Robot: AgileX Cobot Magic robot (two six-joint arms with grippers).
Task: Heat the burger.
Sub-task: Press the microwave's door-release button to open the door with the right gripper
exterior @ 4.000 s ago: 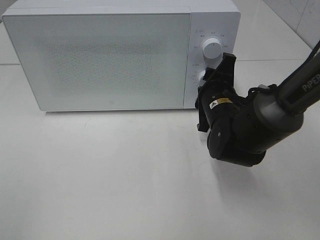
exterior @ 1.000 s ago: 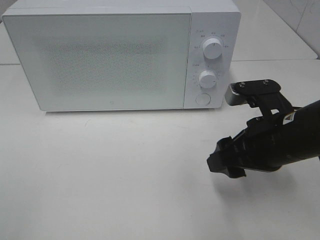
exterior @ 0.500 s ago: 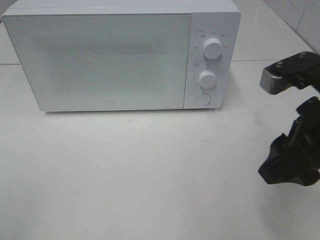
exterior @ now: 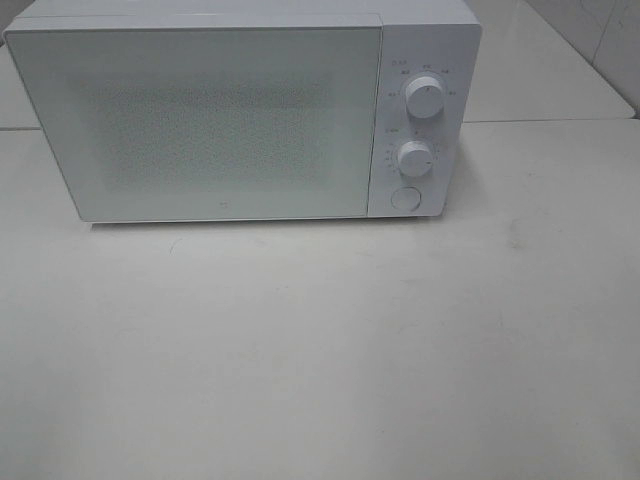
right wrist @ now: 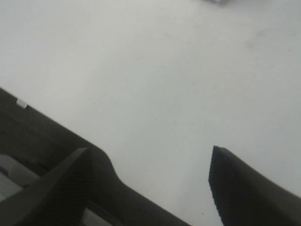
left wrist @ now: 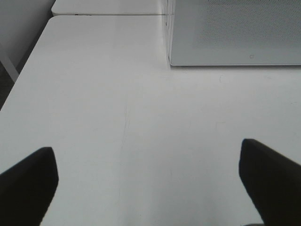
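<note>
Microwave on table, door closed; left gripper jaws spread wide, empty, above table; right gripper jaws apart, nothing held.

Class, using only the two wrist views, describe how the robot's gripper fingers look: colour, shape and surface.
The left gripper shows two plain, matte black fingers with blunt, slanted tips. The right gripper is black too; its finger surfaces carry fine ribbing and end in sharper corners. No cables or lettering show.
</note>
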